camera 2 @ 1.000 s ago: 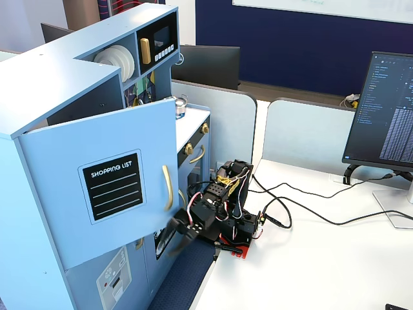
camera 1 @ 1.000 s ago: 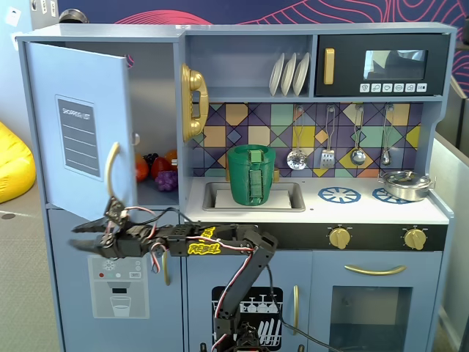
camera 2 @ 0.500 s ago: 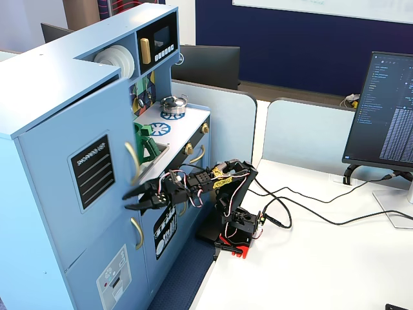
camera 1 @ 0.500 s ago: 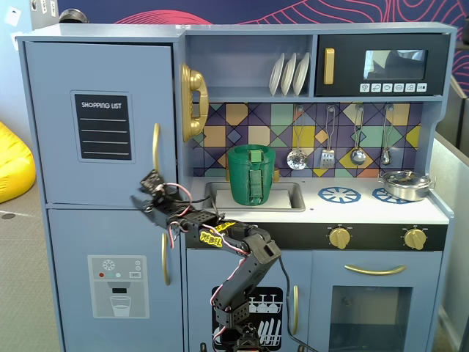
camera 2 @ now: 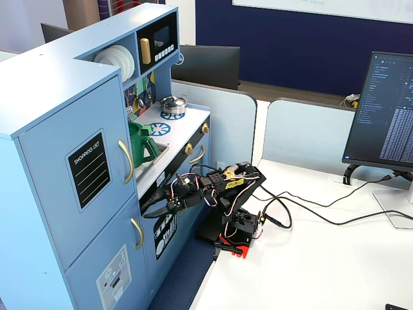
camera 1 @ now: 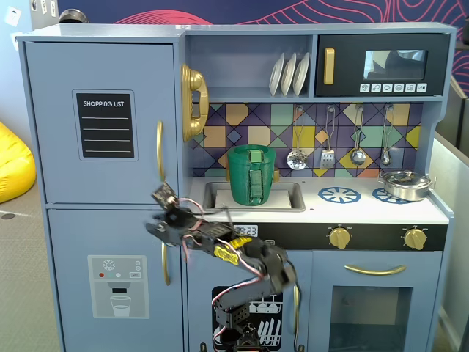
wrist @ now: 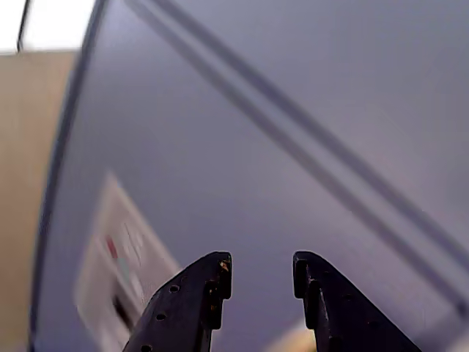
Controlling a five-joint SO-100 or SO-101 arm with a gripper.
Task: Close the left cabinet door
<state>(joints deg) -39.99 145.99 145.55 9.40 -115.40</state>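
Left cabinet door (camera 1: pixel 102 110) with the SHOPPING LIST chalkboard panel (camera 1: pixel 106 125) is sitting flush with the toy kitchen's frame, upper left in both fixed views, gold handle (camera 1: pixel 159 150) on its right edge. End effector (wrist: pixel 261 273) is hovering released and empty, facing the lower dispenser door (camera 1: pixel 116 282) just beside its handle (camera 2: pixel 137 233). Green pitcher (camera 1: pixel 252 174) is sitting in the sink (camera 1: pixel 289 199).

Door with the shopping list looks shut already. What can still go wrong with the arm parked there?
1. The open gripper sits close to the lower dispenser door, not the left cabinet door; pushing on would press the wrong panel.
2. Loose wires hang near the lower gold handle and might snag when retracting.
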